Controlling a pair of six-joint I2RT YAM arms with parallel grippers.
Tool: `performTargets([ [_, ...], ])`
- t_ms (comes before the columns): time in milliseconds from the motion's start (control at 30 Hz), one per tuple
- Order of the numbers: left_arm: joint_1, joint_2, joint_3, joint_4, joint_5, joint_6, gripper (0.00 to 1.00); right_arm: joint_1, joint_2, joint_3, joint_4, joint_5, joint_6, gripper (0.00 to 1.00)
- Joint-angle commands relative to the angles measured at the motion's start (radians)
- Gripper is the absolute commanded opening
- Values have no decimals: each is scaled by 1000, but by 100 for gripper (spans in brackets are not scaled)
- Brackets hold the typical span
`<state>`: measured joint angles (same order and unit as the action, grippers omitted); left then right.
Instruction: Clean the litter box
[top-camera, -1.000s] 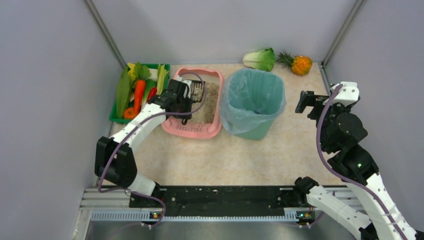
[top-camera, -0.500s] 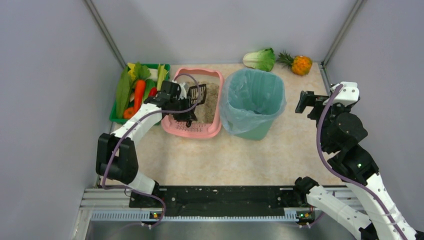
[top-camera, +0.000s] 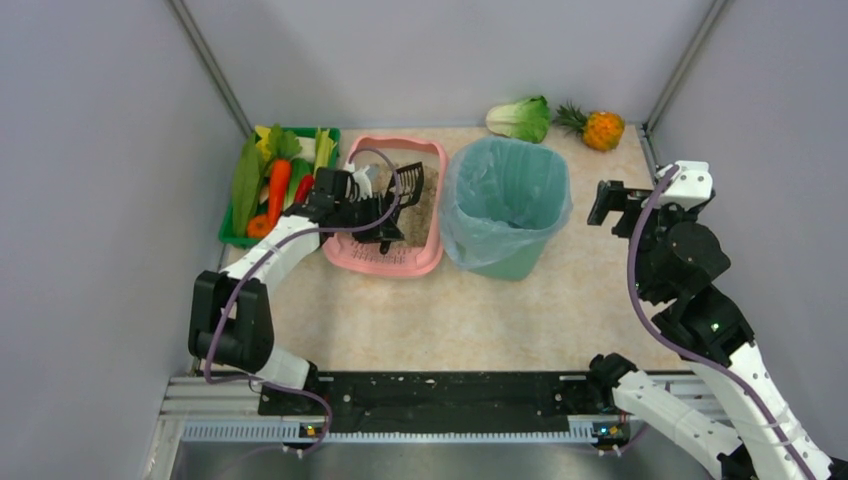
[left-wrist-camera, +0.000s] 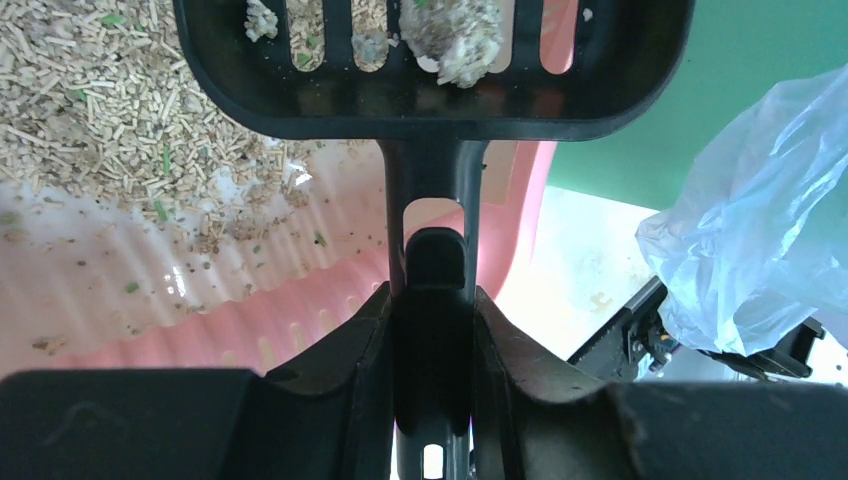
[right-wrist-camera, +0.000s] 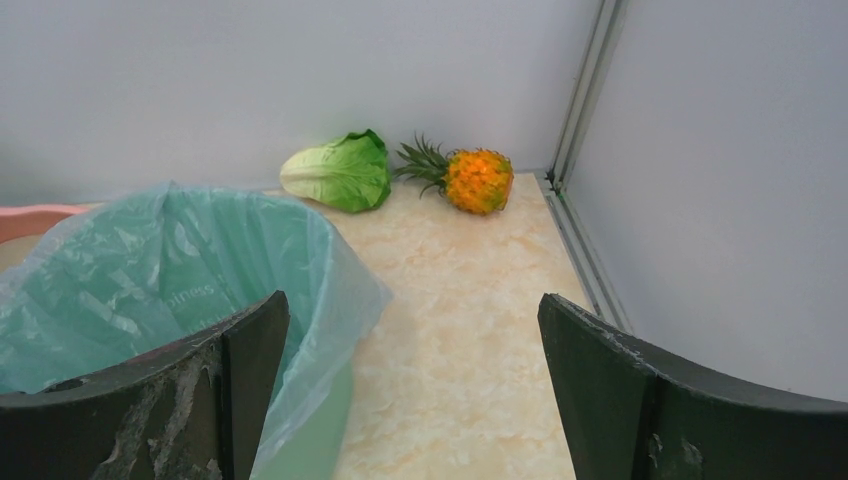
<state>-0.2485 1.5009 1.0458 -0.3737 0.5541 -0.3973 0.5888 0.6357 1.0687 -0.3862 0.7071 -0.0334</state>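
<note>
Litter box (top-camera: 386, 262) — stiff pink plastic tray, probably light itself, though loose litter adds shifting weight. Smooth rim looks like best hold; keep level. Sits far-left, between vegetable crate (top-camera: 228, 236) and lined bin (top-camera: 510, 262). Left gripper (left-wrist-camera: 430, 320) clamped tight on black scoop (left-wrist-camera: 430, 112) handle, over tray near grille end, clumps (left-wrist-camera: 455, 40) in scoop head. Right gripper (right-wrist-camera: 410, 400) spread wide, empty — well apart, beyond bin.

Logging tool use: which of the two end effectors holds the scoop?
The left end effector, shut on the black scoop over the litter box; the right end effector is open and empty near the teal bin.
</note>
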Motion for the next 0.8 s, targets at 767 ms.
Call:
performTargets([
  [767, -209, 39, 264, -460, -843, 237, 0, 7, 9, 29, 32, -17, 26, 95],
])
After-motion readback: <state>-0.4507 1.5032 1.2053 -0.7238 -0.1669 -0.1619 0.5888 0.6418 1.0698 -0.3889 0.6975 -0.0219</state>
